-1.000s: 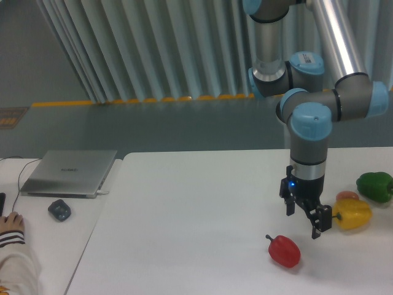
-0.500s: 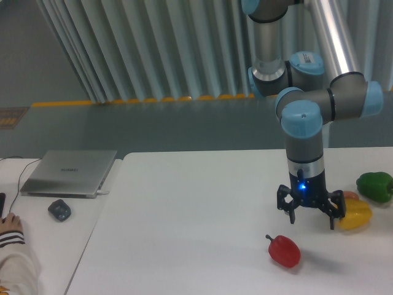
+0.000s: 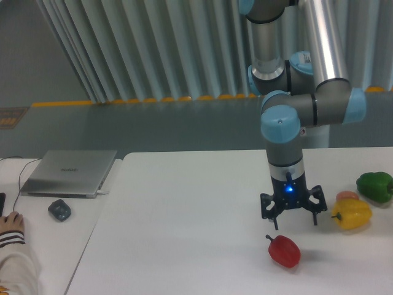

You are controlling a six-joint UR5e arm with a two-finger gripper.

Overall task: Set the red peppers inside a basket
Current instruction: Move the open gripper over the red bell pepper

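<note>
A glossy red pepper (image 3: pixel 284 251) with a short dark stem lies on the white table (image 3: pixel 184 233) near its front edge. My gripper (image 3: pixel 294 222) hangs just above and slightly behind it, fingers spread wide and open, holding nothing. No basket shows in this view.
A yellow pepper (image 3: pixel 352 213) and a green pepper (image 3: pixel 375 186) sit at the right, with a small orange thing (image 3: pixel 347 196) between them. On the left desk lie a closed laptop (image 3: pixel 69 173) and a dark mouse (image 3: pixel 59 210). A person's hand (image 3: pixel 10 222) rests at the left edge.
The arm has swung left from beside the yellow pepper to above the red pepper, and the gripper has turned so its open fingers spread sideways.
</note>
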